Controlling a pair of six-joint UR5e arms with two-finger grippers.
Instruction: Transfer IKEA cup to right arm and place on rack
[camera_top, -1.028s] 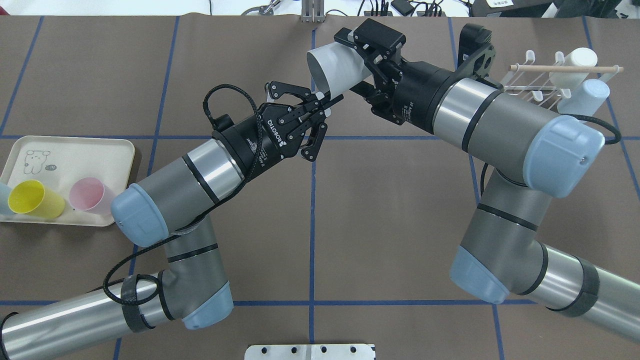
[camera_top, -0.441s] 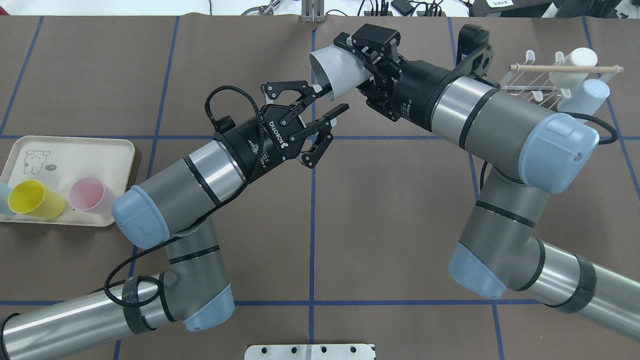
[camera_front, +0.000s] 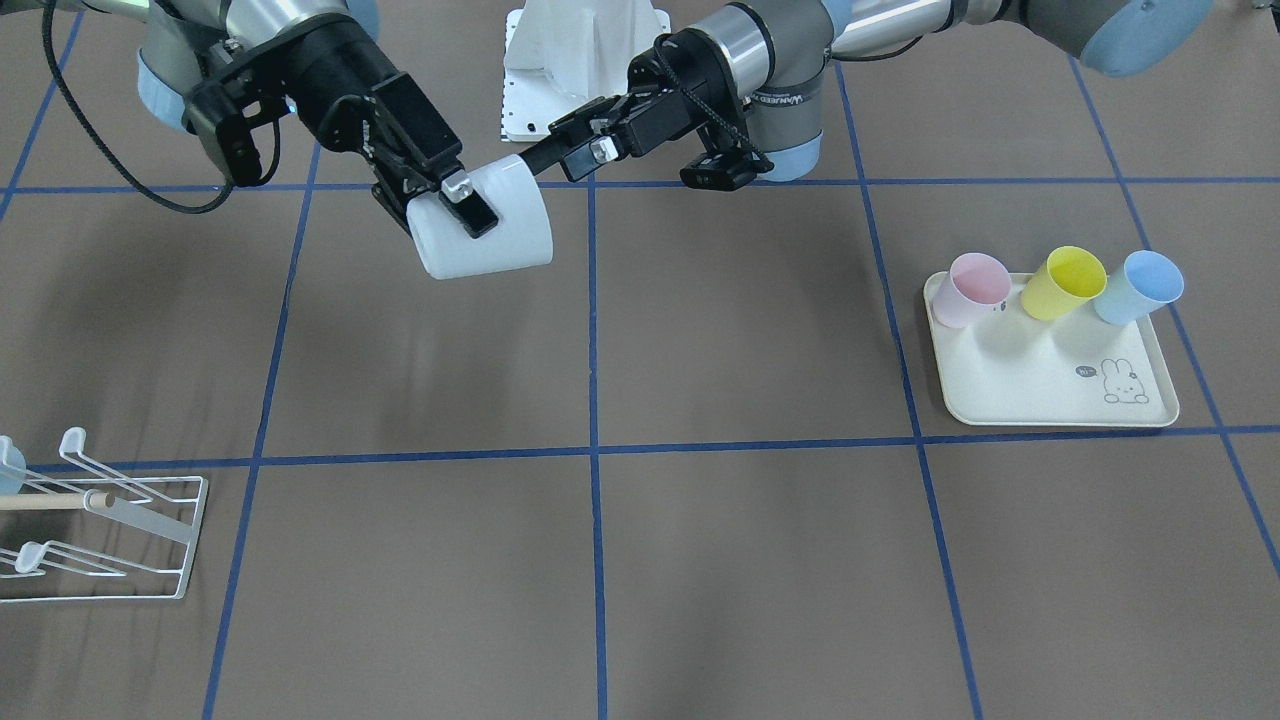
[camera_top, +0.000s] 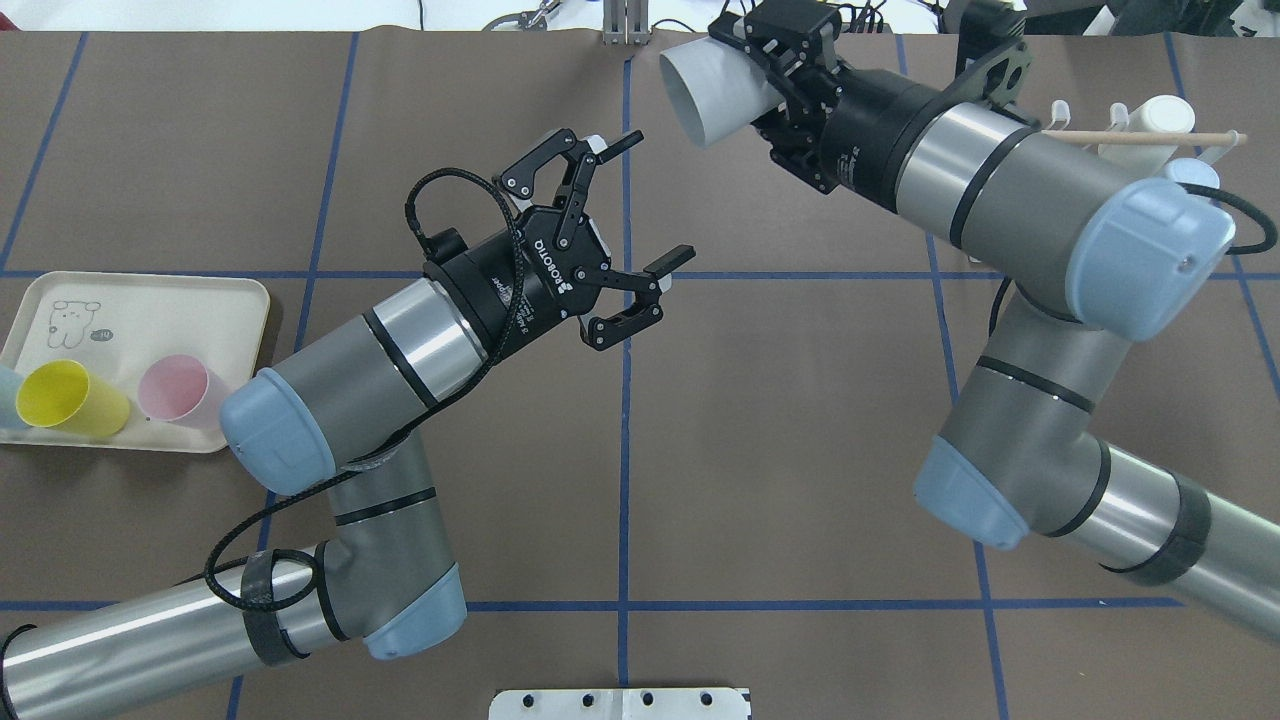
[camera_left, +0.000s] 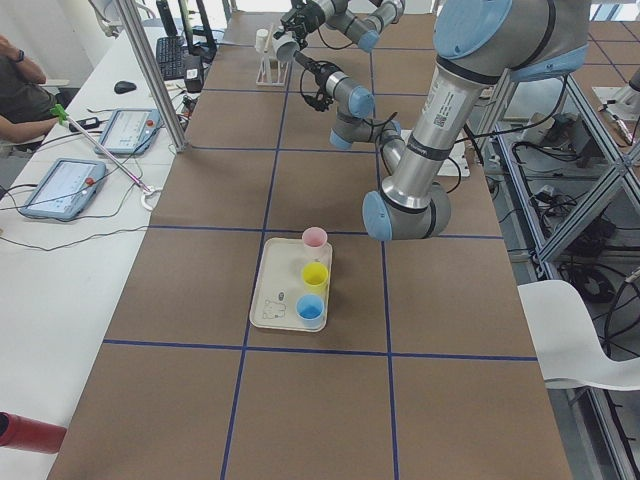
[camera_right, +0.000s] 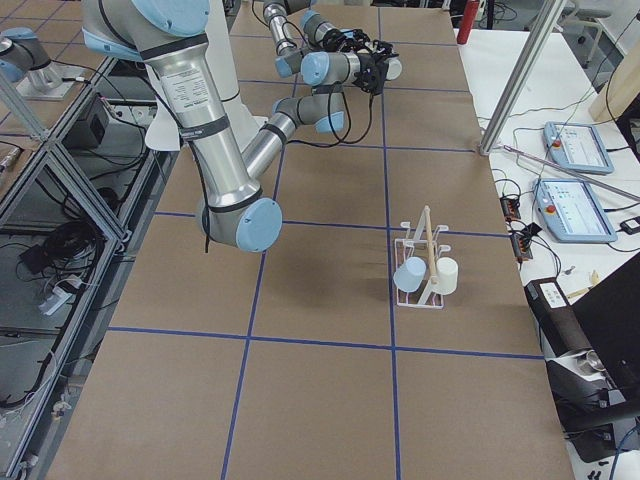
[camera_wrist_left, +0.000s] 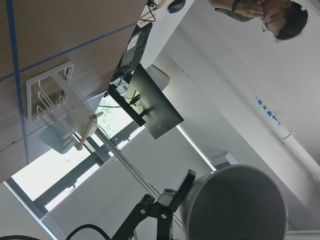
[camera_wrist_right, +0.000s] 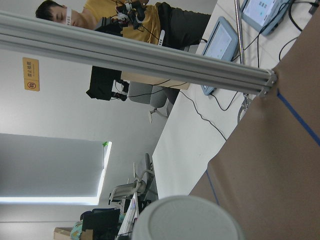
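Right tool (camera_top: 762, 78): fingers clamped on the wall of the white IKEA cup (camera_top: 708, 92), near its base. Cup is off the desk (camera_front: 740, 520) and tipped on its side, with the open mouth facing the left tool (camera_top: 657, 198).

Left tool: fingers spread wide, nothing held, apart from the cup with a clear gap.

Rack (camera_front: 140, 518): at the desk's right end, well apart from the held cup. It carries a white cup (camera_top: 1160, 115) and a pale blue cup (camera_top: 1190, 172).

Cream tray (camera_front: 1050, 395): at the left end, holding a pink cup (camera_front: 975, 288), a yellow cup (camera_front: 1070, 282) and a blue cup (camera_front: 1140, 285).
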